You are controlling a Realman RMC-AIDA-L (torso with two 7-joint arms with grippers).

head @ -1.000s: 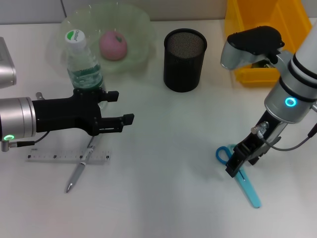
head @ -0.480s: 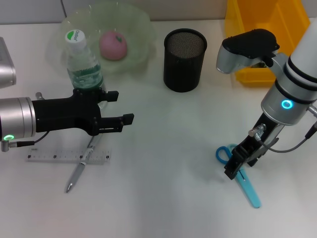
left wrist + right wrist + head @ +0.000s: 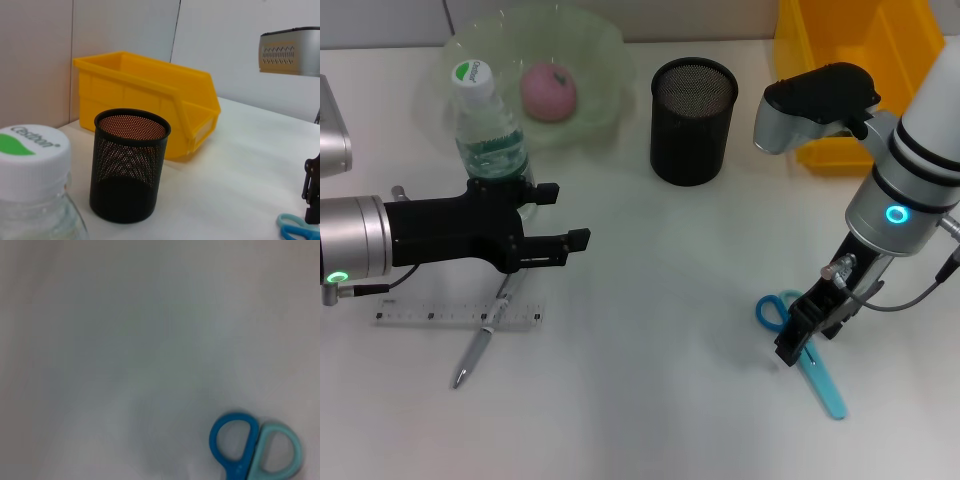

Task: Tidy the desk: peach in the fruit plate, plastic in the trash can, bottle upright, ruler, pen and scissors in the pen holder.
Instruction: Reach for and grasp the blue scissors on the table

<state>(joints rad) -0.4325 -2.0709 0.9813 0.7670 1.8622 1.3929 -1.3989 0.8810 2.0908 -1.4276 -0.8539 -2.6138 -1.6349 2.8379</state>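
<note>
Since the earlier head frames our right arm has swung its elbow a little inward and the right gripper (image 3: 798, 335) has settled slightly lower over the scissors (image 3: 800, 352), while our left arm has not budged. Nearest to us, the scissors lie flat on the white desk (image 3: 660, 400), blue and teal handle loops toward the centre of the desk, sheathed blades running out toward our near right; the right gripper sits directly over the section just behind the loops, and its fingers stand part open. We judge the main risk to be the flatness of the scissors: fingers closing too high would skate over them or push them sideways, and a pinch near the loops would leave the blades drooping, awkward for dropping into the pen holder (image 3: 692, 120). On our left, the pen (image 3: 488, 331) lies crossed over the ruler (image 3: 457, 316), both near us. Just beyond them our left gripper (image 3: 555, 217) hangs with its fingers apart, just beside the upright water bottle (image 3: 490, 130). Farther back sit the peach (image 3: 548, 91) in the fruit plate (image 3: 600, 50), the pen holder and the yellow bin (image 3: 840, 40).
</note>
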